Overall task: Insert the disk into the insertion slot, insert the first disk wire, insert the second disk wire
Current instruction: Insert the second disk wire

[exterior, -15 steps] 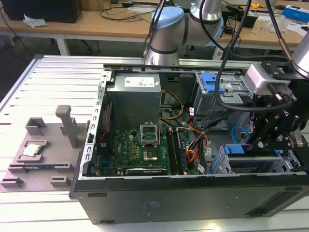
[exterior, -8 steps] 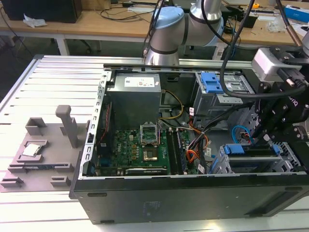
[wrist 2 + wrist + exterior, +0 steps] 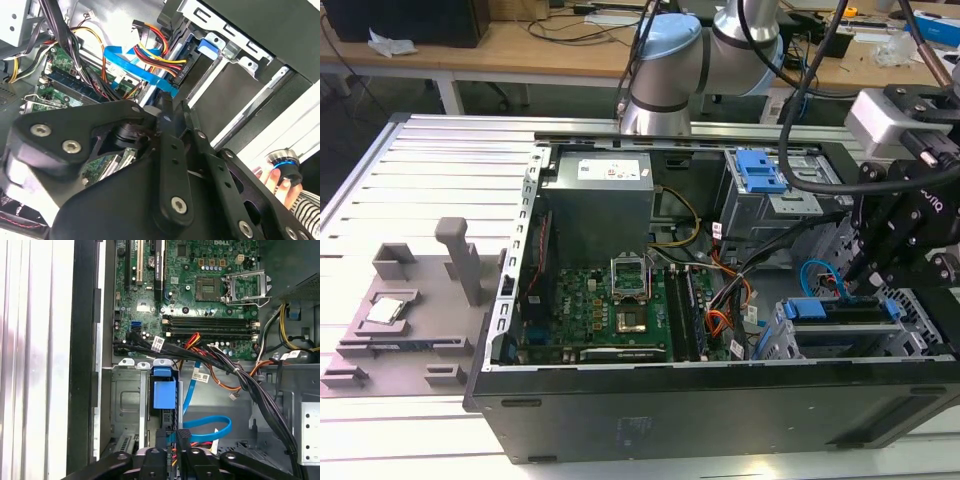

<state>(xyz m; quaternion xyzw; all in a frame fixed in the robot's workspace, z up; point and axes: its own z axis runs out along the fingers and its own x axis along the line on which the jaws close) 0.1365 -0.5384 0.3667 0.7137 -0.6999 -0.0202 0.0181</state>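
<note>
Gripper (image 3: 865, 283) hung low over the corner of the open PC case (image 3: 720, 410) at the exterior view's right, right above the insertion slot (image 3: 790, 345). The disk (image 3: 164, 392) sat upright inside that perforated cage, blue carrier handle poking out at the top in the first wrist view, so step one looked done, imo. In the second wrist view a red/yellow/black power lead (image 3: 160, 55) ran to the disk's edge and its black plug looked seated there, tho I couldn't be sure it was fully home. The flat blue data cable (image 3: 135, 70) looped across and ended just beside the gripper's tip. So the wire work looked to be the step in hand, prob. the second disk wire. Jaws: couldn't tell if they were clenched on a plug or released, since the tips were buried next to the connectors in both wrist views. Judging from this, the next move called for a short, straight push along the disk's connector edge w/ the plug squared up. It also needed care not to snag the black cable bundle (image 3: 250, 385) draped nearby over the motherboard (image 3: 200, 290). A person's hand (image 3: 274, 181) showed beyond the case wall, holding a blue-ringed knob (image 3: 285, 162).
</note>
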